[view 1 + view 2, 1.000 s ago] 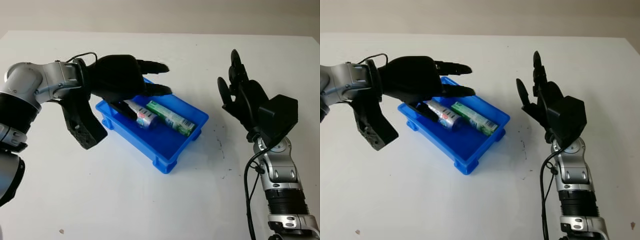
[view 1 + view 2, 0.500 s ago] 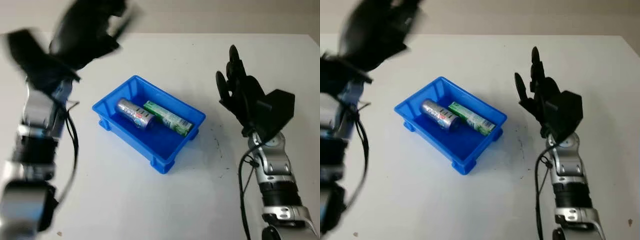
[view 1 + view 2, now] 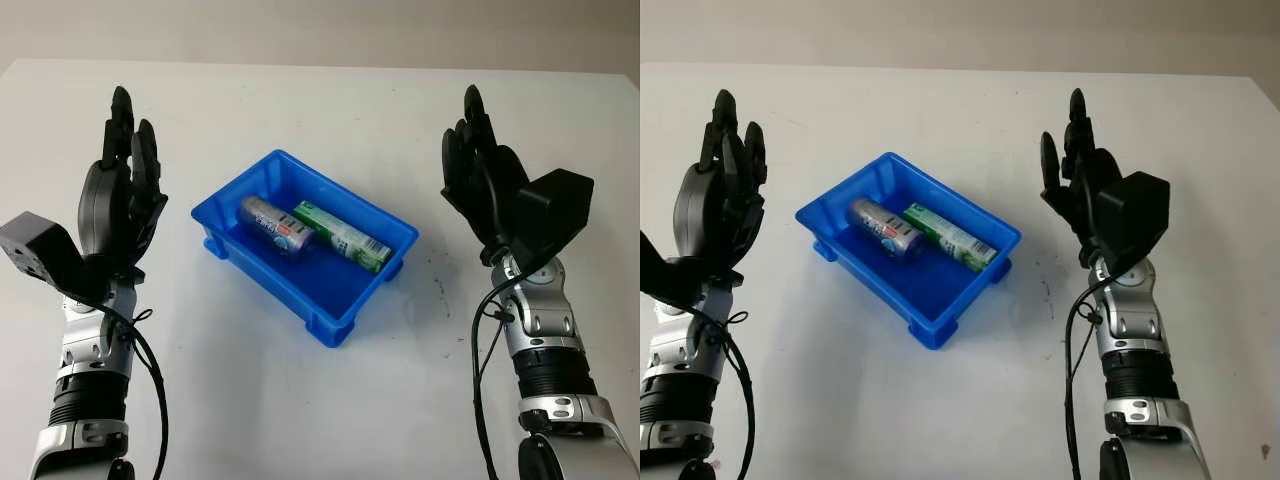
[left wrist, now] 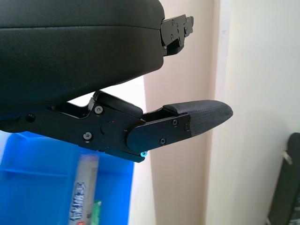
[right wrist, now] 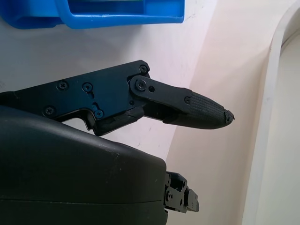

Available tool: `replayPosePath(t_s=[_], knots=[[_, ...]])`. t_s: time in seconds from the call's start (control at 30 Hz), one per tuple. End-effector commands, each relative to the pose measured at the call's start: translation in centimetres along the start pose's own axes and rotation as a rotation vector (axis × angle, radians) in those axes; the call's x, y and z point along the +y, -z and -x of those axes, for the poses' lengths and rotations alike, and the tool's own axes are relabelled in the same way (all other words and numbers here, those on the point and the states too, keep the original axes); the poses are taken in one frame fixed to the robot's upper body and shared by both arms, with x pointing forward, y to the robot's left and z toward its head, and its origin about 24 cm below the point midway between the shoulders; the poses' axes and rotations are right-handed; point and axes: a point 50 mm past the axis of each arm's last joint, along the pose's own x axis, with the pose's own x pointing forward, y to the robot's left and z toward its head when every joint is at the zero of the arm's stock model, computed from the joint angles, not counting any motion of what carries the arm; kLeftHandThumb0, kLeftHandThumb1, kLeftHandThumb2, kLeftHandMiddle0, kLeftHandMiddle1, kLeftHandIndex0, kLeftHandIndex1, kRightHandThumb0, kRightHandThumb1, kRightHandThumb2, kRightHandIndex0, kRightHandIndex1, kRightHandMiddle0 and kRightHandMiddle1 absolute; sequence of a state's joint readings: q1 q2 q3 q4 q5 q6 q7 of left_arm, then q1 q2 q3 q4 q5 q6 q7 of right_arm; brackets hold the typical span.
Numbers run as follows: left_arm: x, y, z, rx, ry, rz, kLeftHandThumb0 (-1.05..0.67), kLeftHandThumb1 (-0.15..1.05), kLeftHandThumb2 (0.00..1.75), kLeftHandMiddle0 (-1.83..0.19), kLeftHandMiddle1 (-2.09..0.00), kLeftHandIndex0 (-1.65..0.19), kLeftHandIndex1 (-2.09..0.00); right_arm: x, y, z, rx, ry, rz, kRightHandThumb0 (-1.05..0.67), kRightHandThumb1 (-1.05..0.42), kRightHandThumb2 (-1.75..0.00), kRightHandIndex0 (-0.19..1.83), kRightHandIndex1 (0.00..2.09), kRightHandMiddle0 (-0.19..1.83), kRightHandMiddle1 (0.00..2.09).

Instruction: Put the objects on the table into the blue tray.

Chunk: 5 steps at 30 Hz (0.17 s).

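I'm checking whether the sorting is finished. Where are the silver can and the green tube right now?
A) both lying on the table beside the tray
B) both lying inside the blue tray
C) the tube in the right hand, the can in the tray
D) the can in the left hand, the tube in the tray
B: the silver can and the green tube lie side by side inside the blue tray, while the left hand and right hand are raised on either side of it, open.

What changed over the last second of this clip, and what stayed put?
The left hand, which was over the blue tray at the silver can a second ago, has let go and pulled back up to the tray's left side, open. The can now lies free in the tray beside the green tube. The right hand, tray and tube stayed as they were.
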<state>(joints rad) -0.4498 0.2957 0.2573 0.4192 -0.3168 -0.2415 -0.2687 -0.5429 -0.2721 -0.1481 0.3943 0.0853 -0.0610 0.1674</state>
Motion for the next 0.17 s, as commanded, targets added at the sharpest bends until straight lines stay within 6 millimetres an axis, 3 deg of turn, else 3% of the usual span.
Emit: replayPosePath(t_s=[0.0,0.13], knots=[[0.08,0.26,0.25,0.000,-0.009,-0.003,-0.75,1.05,0.63,0.19,0.00,0.19,0.00,0.12,-0.23,-0.19,-0.020,0.005,-0.022,-0.70,-1.05,-0.70,-0.19,0.00,-0.19,0.00],[-0.53,0.64,0.37,-0.001,-0.008,0.007,-0.72,1.05,0.65,0.19,0.00,0.19,0.00,0.31,-0.05,-0.08,-0.013,-0.010,-0.029,-0.70,-1.05,-0.71,-0.19,0.00,-0.19,0.00]])
